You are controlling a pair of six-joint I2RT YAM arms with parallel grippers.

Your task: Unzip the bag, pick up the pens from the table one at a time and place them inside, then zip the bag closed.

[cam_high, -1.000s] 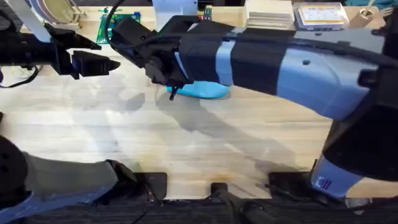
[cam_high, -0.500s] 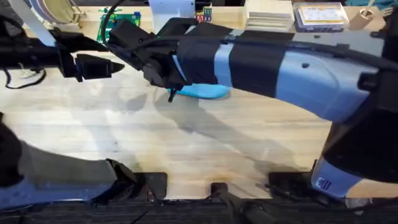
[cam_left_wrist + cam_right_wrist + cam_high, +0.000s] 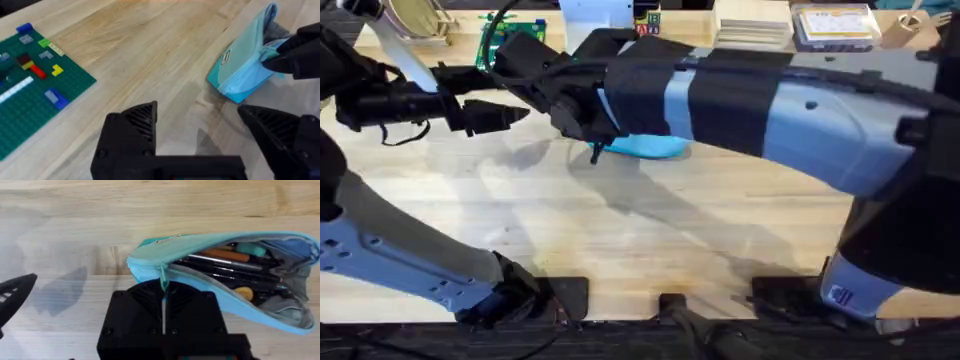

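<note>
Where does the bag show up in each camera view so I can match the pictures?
Overhead: the bag lies at upper centre on the table, partly hidden under the right arm.
Left wrist: the bag sits at the upper right, beside the right gripper's fingers.
Right wrist: the bag spans centre to right, open, pens inside.
Shared landmark: the right gripper, at the bag's end in every view.

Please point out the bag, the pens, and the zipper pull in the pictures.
bag [image 3: 150, 255], right wrist view, its closed turquoise end.
pens [image 3: 225, 270], right wrist view, black barrels inside the open bag.
zipper pull [image 3: 162, 275], right wrist view, the tab between the right hand's fingers.
</note>
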